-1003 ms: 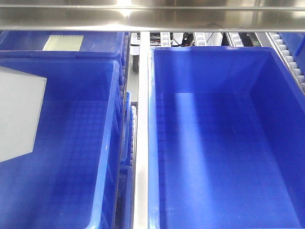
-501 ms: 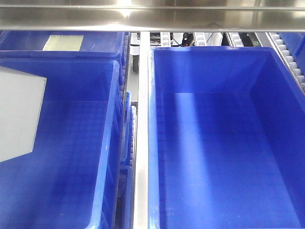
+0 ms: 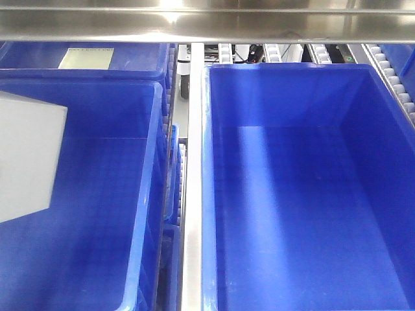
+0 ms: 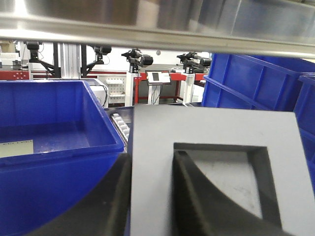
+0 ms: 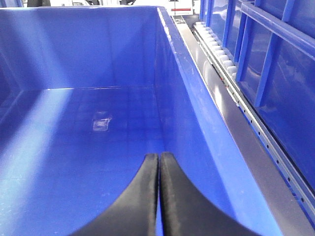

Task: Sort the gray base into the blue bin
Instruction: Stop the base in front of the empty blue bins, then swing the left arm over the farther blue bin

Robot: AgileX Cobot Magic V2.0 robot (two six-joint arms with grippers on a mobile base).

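One gray base [image 4: 216,147] sits in L gripper [image 4: 152,196], recess facing the wrist cam, over the blue bin [image 3: 146,194]. L jaws clamp its wall. R gripper [image 5: 158,196] jaws fully closed, holding nothing.

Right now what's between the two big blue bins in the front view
In the front-facing view, a bare metal rail runs lengthwise between the left blue bin, over which the gray base shows, and the right blue bin. Nothing lies on it.

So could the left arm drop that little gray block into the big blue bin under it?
Probably yes. The left tool holds the matte gray block over the open bright-blue plastic bin, with nothing visible between them.
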